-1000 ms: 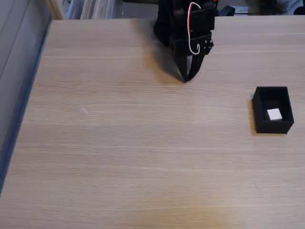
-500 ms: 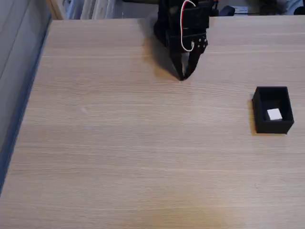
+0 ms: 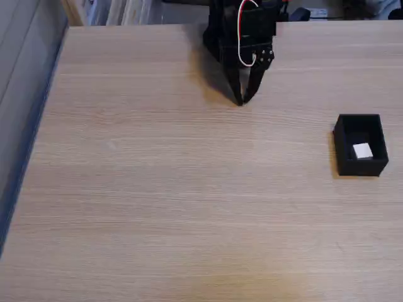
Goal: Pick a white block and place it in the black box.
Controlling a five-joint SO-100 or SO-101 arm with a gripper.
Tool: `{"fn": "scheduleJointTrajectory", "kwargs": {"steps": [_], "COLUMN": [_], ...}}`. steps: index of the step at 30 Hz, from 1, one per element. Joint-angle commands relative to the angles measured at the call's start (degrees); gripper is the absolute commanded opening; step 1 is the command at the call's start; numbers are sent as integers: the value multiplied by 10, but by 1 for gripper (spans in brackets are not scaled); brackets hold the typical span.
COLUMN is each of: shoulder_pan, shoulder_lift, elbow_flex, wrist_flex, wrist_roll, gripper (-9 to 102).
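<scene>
While boxed, white block (image 3: pixel 362 150), far from claw (image 3: pixel 241 101)

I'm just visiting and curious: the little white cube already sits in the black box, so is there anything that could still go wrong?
Little, judging from the fixed view. The white block lies inside the black box, and the end effector, fingertips together, hangs far off by the table's back edge. Risks: its tips look close to the tabletop and might scrape it, and the box sits near the table's right side, where a nudge could shift it.
</scene>
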State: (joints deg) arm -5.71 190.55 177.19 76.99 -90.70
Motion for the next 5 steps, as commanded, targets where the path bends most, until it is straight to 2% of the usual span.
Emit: {"fn": "scheduleJointTrajectory", "kwargs": {"steps": [1,5], "shoulder_pan": [4,4], "shoulder_lift": [4,4], "elbow_flex": [8,8], "wrist_flex": [2,2], "wrist_roll": [-3,-4], "gripper": [0,0]}}
